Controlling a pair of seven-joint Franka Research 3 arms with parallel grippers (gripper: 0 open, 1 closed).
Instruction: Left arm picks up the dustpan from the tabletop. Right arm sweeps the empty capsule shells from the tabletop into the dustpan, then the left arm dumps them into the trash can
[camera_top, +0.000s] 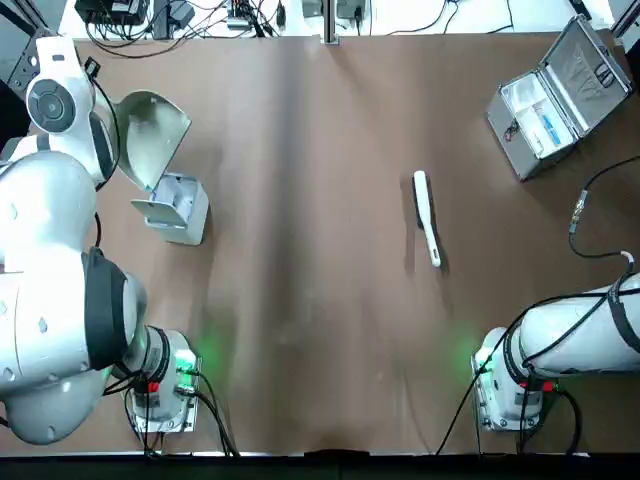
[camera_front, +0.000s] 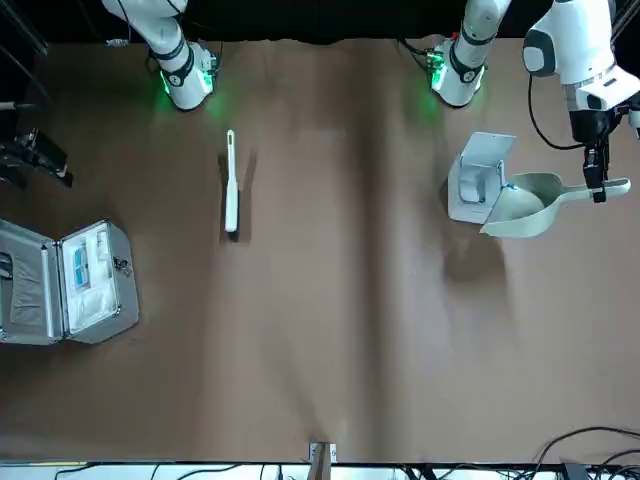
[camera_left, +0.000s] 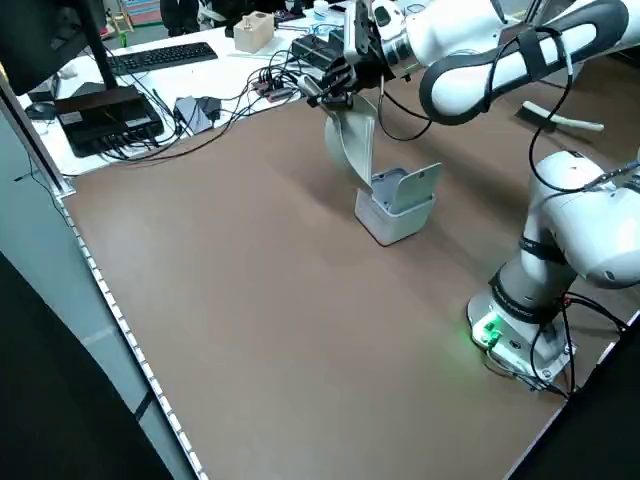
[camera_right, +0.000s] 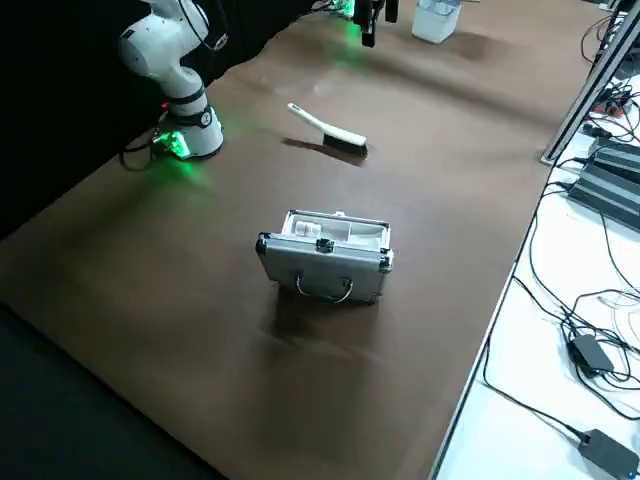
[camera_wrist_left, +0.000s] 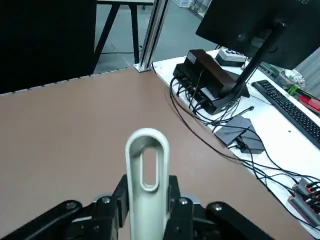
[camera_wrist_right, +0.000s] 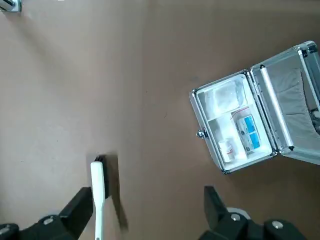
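I see the left arm's dark gripper (camera_front: 598, 176) at the right edge of the front view, its fingers pinched on the thin handle of the pale cream-white plastic dustpan (camera_front: 528, 205). In the left wrist view the looped handle end sticks up between the two pressed fingers (camera_wrist_left: 111, 197). The dustpan is held off the brown tabletop (camera_top: 320, 300), tilted so the mouth of its wide scoop sits right at the small white boxy plastic trash can (camera_front: 478, 178), whose flip lid stands open. In the top view the scoop (camera_top: 150, 135) is at the upper left of the frame, just above the trash can (camera_top: 176, 207); in the left side view the dustpan (camera_left: 352, 140) hangs nearly vertical over the can (camera_left: 398, 203).

I cannot make out any capsule shells on the table or in the scoop.

The slim white stick-like brush (camera_top: 426, 216) lies flat on the table right of centre in the top view, well apart from the dustpan. The right arm's gripper (camera_wrist_right: 150, 212) hangs high above the table with its fingers spread wide and holding nothing; its wrist view looks down on the brush (camera_wrist_right: 98, 197) and on the open silver metal case (camera_wrist_right: 255, 127), which sits at the upper right of the top view.
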